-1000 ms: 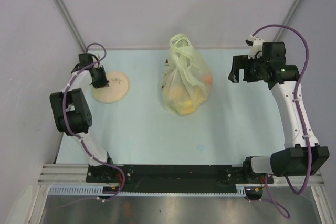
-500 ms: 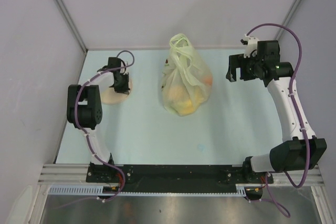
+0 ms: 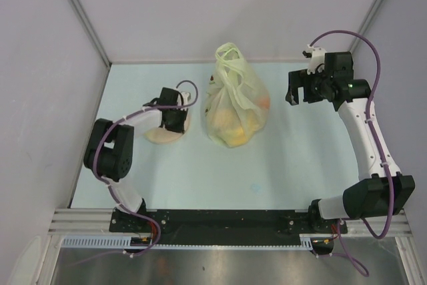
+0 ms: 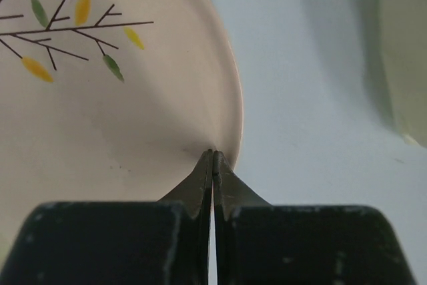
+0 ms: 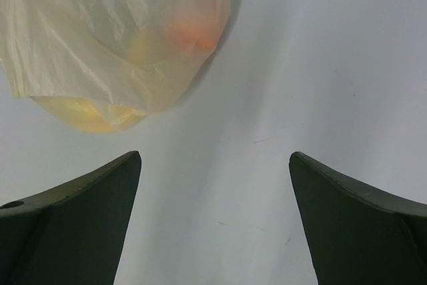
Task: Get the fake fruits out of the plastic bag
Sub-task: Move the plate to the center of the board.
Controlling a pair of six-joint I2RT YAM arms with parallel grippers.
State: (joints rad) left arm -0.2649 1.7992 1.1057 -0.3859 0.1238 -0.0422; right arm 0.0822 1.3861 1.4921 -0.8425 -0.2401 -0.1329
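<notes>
the left gripper [image 4: 212,159] has its dark tapered fingers pressed together, tips resting just inside the rim of a smooth round cream plate [image 4: 100,118] painted with a thin twig and small leaves. just right of the plate, mid-table, sits the plastic bag [image 3: 235,98], thin, crinkled, translucent pale yellow, handles bunched on top. the fake fruits [image 3: 239,125] lie inside it, showing as an orange blur [image 5: 190,31] and a yellow lump [image 5: 87,113]. the right gripper [image 5: 213,158] hangs beside the bag, fingers spread wide
</notes>
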